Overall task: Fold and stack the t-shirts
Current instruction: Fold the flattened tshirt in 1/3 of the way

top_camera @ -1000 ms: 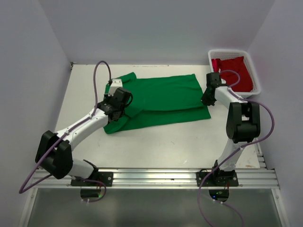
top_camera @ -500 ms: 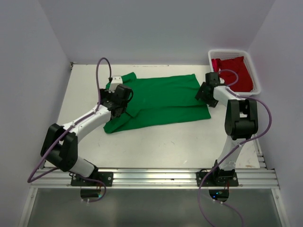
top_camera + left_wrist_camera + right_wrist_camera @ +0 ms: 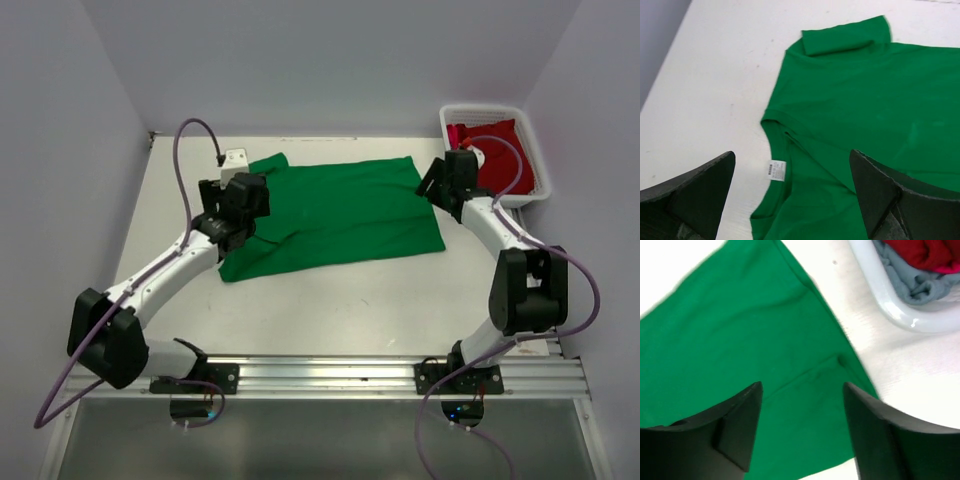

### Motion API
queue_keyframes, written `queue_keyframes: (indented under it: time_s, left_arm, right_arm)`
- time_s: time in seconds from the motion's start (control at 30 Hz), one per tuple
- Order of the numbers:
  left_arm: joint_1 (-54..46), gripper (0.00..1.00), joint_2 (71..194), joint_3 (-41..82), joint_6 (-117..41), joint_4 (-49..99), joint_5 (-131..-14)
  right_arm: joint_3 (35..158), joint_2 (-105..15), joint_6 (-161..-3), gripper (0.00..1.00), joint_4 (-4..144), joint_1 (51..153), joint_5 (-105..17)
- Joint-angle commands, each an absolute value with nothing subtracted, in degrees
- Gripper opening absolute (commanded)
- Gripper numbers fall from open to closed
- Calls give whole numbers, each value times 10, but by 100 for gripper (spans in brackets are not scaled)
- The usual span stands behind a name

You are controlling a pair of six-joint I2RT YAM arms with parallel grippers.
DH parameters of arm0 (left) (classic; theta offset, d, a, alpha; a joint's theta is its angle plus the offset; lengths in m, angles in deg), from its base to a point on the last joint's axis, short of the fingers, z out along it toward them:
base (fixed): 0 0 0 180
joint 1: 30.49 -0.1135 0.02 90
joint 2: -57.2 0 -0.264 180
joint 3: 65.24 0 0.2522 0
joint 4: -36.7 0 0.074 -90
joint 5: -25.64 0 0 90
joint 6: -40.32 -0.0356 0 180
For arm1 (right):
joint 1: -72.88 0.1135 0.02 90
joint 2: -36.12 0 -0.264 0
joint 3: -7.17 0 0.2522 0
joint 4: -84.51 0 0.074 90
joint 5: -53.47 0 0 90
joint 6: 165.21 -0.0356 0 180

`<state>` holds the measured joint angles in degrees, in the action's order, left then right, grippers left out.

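1. Green t-shirt point(image 3: 335, 215) lies spread on the desk point(image 3: 350, 300) in the top view. Its long axis runs left to right, with the collar end toward the left arm point(image 3: 170, 265) and the hem end toward the right arm point(image 3: 492, 218). The red t-shirt point(image 3: 500, 150) sits bunched in the white basket point(image 3: 492, 108) at the far right corner.
2. In the same view the left jaws hover over the collar end. The right jaws hang at the far right hem corner, between shirt and basket. Each arm is nearest its own end.
3. In the left wrist view the jaws stand wide apart and hold nothing. The collar with its white label point(image 3: 776, 170) lies just ahead between them, and a folded-in sleeve point(image 3: 845, 36) lies farther on.
4. In the right wrist view the jaws are spread and empty. The green hem edge runs diagonally below them. The basket rim point(image 3: 890, 307) is at upper right, with red cloth and grey cloth point(image 3: 905, 282) inside.
5. A second ago both jaws were closed and lower, over the two ends of the cloth. Now they are open and lifted, the left shifted toward the far side and the right drawn back toward the basket. The shirt lies much where it did.
6. A crosswise fold looks next, and it would need one end carried along the long axis over the other.
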<state>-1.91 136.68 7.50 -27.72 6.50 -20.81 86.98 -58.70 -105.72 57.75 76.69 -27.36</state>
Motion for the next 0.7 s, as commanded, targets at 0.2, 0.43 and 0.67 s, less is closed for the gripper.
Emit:
queue_keyframes:
  time_s: [0.2,0.43,0.67]
  left_arm:
    - [40,53,1335,-5,-145,50,-449]
    - [71,7,1414,-25,-102,82,-465]
    - [72,6,1429,-5,-102,80,-448]
  right_arm:
    - [840,-560,-1059,0,544,790,-298]
    - [821,-600,-1062,0,499,810,-291]
    - [826,-659,-1060,0,498,811,-279]
